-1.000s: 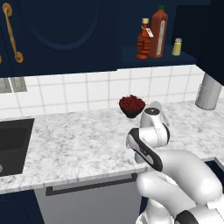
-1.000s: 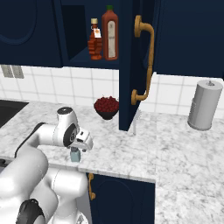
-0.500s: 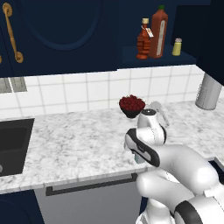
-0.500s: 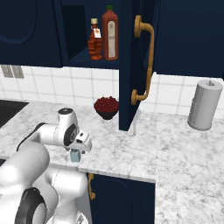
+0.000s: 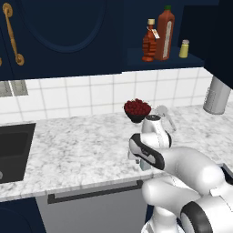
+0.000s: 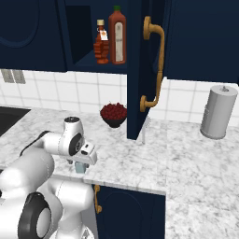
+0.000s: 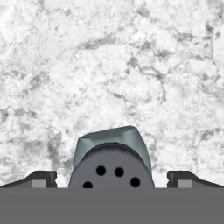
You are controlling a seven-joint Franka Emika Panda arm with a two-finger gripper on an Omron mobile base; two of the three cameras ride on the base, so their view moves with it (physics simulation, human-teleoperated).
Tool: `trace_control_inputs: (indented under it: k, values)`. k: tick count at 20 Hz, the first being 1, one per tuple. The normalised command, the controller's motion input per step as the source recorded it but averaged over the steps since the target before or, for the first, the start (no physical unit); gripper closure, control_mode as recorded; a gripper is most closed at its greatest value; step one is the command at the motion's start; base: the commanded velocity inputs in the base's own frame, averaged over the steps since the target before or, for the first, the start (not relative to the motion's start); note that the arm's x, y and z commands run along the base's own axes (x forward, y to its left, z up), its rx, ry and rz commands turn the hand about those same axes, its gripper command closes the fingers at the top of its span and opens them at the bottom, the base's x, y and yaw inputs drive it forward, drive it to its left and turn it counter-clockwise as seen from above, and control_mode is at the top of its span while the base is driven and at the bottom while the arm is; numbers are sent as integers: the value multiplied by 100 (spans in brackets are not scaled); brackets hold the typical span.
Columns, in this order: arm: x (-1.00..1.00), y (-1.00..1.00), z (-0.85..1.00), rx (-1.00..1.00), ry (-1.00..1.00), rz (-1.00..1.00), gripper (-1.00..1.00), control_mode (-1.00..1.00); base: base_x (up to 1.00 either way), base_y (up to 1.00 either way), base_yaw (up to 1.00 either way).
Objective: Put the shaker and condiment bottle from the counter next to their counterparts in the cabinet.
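The gripper (image 7: 111, 180) hangs right over the shaker (image 7: 113, 162) and looks straight down at it. Its two dark fingertips (image 7: 37, 179) stand wide apart, one on each side of the shaker, and they do not touch it. The shaker is small and pale blue-grey, with a grey cap that has little holes in the top. It stands upright on the counter (image 7: 109, 65), near the front edge. From the right base view you can see the shaker (image 6: 80, 167) peeking out just under the robot's hand (image 6: 86, 154).

A bit farther back on the counter (image 5: 77, 150) sits a dark bowl (image 5: 137, 110) full of small red things, close to the tiled wall. Off to the left is the dark sink (image 5: 13, 148). A grey roll holder (image 6: 218, 112) stands far to the right.

Up high, the cabinet (image 5: 159, 59) is open. On its shelf the small condiment bottle (image 5: 149, 42) stands just beside the tall red bottle with the green cap (image 5: 165, 34). The little yellow shaker (image 5: 184, 48) stands a bit apart on the right. The cabinet door (image 6: 140, 70) hangs open with a brass handle (image 6: 156, 65).
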Motion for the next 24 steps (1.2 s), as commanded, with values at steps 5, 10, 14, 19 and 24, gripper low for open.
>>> trace_control_inputs:
  k: [5,10,14,19,24]
  values:
    - [-13,-2,-75,0,-11,0,100,-100,0,0,0]
    - [-29,0,-69,0,-19,0,100,-100,0,0,0]
    - [-27,-1,7,0,-32,0,100,-100,0,0,0]
    - [-42,-10,56,0,-41,0,100,-100,0,0,0]
    - [-8,-22,78,0,-29,-6,100,-100,0,0,0]
